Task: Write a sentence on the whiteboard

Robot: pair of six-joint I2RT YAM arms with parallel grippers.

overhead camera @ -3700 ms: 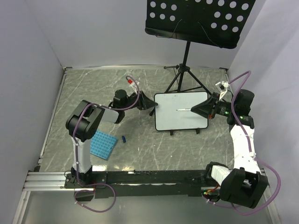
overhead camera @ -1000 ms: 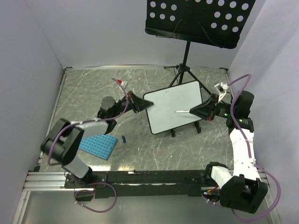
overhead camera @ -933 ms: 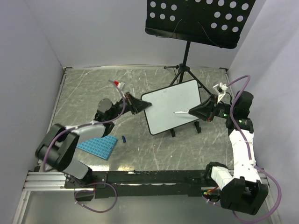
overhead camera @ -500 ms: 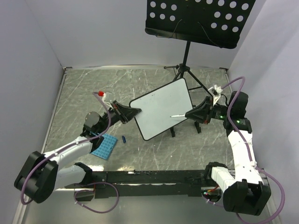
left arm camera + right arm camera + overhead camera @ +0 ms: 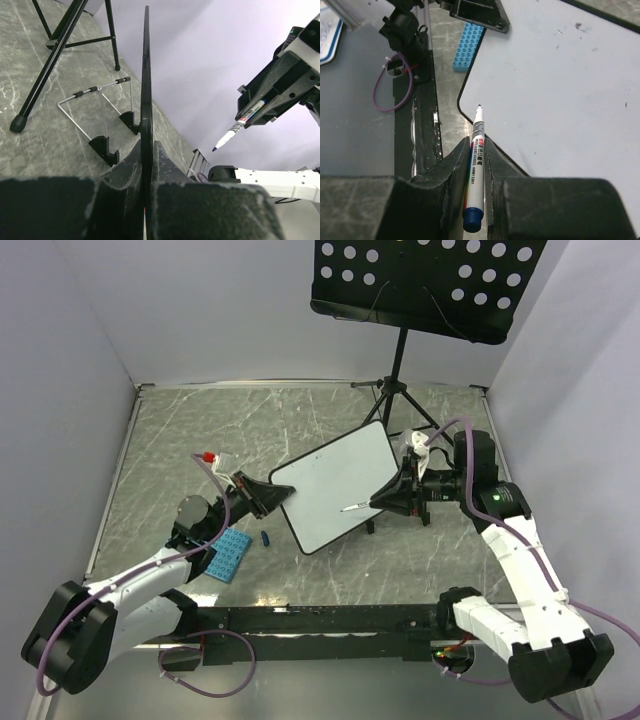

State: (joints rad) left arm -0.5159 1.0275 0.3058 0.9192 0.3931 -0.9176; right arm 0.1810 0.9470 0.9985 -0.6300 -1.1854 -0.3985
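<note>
Left gripper (image 5: 278,497) jaws pinch the thin dark rim of the glossy, round-cornered whiteboard (image 5: 335,485), held tilted above the marbled table (image 5: 200,440). Right gripper (image 5: 378,502) jaws clamp a slim marker (image 5: 352,507), tip well clear of the board's white face.

Overhead rear view, close wrist views, whiteboard (image 5: 335,487) shared

Left jaws clamp the tilted whiteboard (image 5: 335,485); right jaws hold a marker (image 5: 355,506).

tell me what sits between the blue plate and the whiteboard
A small blue piece lies on the table between plate and whiteboard, shown in the top view.
</note>
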